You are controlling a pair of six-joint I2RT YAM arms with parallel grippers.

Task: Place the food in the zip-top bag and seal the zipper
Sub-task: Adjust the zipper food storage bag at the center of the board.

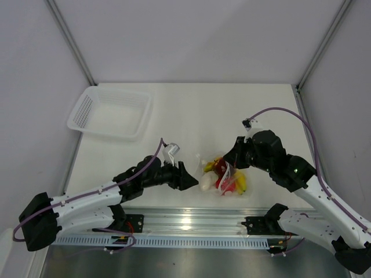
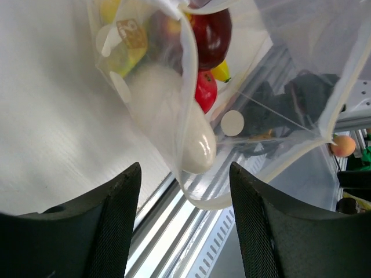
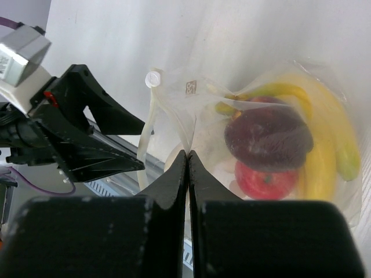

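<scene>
No wording can be read anywhere: the zip-top bag (image 3: 243,78) carries a small square printed mark (image 3: 191,87) near its upper edge, too blurred to make out, and the white sticker (image 3: 4,65) on the grey camera block (image 3: 23,46) shows dark print too small to decipher.
</scene>
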